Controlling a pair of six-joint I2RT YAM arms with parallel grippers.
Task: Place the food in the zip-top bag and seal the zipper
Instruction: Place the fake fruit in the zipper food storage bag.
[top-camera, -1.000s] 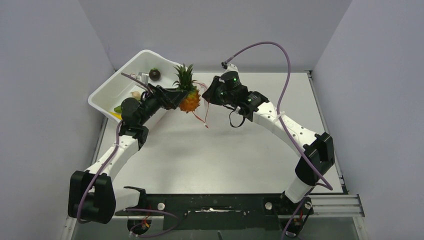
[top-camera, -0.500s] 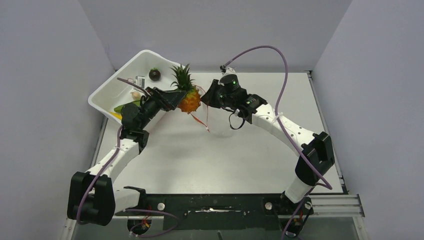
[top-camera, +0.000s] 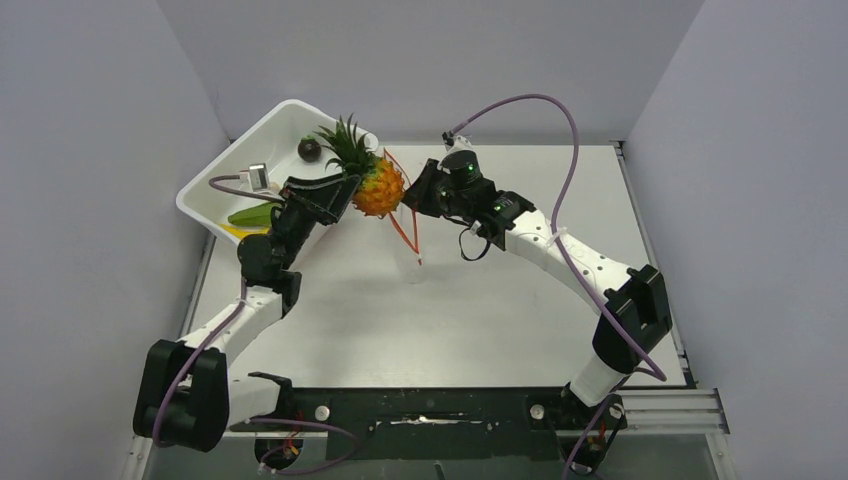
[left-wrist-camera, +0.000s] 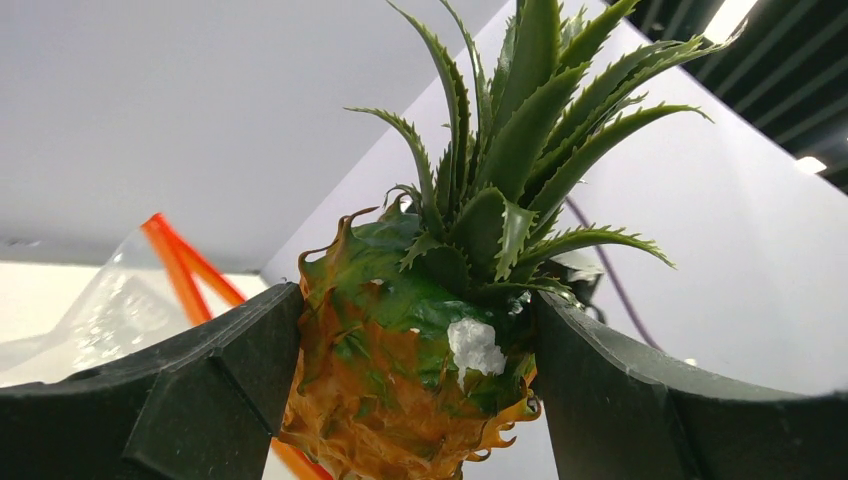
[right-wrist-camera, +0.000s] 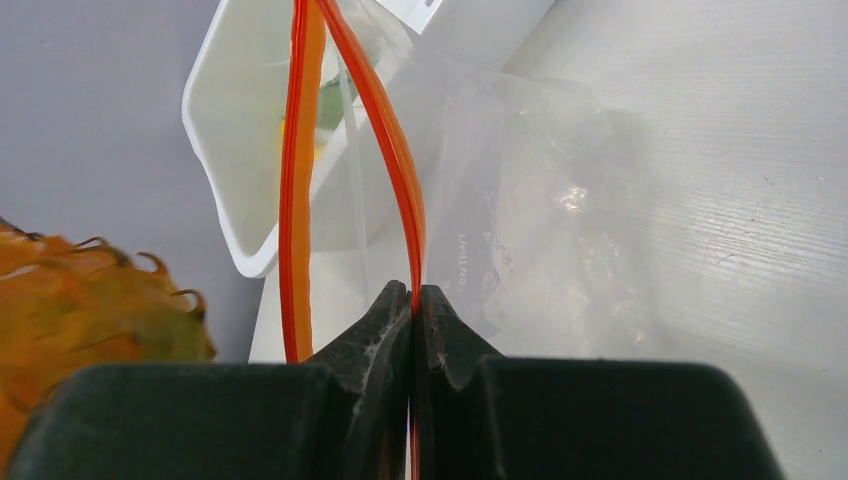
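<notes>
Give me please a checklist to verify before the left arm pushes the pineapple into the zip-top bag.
1. The left gripper clamps the pineapple on both sides: ok.
2. The right gripper is shut on one strip of the zipper: ok.
3. The mouth of the zip-top bag is open, its two red strips parted: ok.
4. The mouth is wide enough for the pineapple: cannot tell.
5. The pineapple is lined up with the mouth: cannot tell; it hangs close beside it.
6. All other food is bagged: not ok; a green piece lies in the white tub.
</notes>
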